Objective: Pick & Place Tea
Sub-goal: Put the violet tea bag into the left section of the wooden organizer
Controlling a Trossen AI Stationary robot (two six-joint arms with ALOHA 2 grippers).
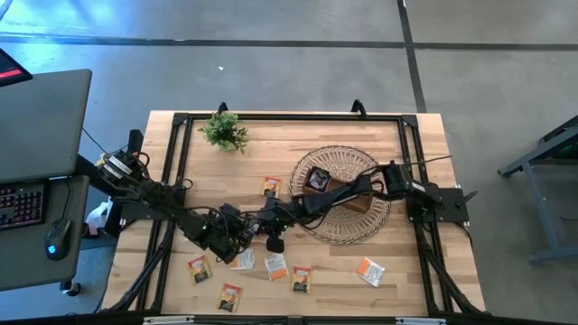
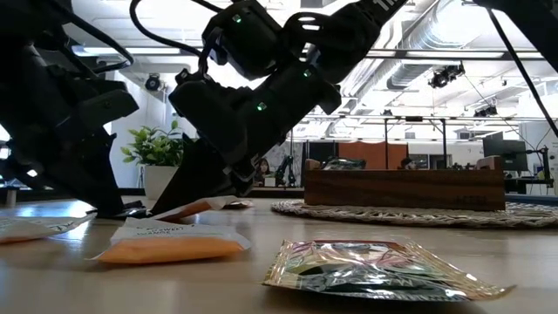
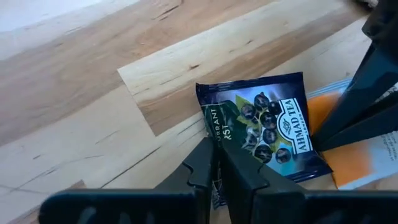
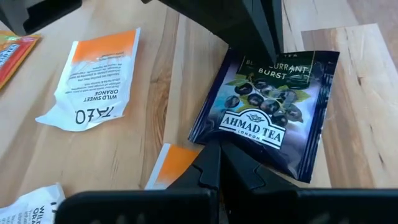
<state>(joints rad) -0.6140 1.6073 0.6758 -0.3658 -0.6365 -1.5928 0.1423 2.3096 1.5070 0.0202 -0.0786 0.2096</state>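
1. The dark blackcurrant tea packet [image 3: 264, 127] lies flat on the bench [image 1: 298, 149], between the two grippers, a short way to the left of the wicker basket [image 1: 341, 194].
2. The left gripper [image 3: 217, 163] is at one edge of this packet, its jaws narrowed onto that edge.
3. The right gripper [image 4: 219, 163] is at the opposite edge of the same packet, jaws fully closed; whether they pinch the foil cannot be told.
4. A white-and-orange packet [image 4: 96, 78] lies just beside the dark packet, farther from the basket.
5. An orange packet [image 1: 368, 271] lies near the basket, apart from both grippers.
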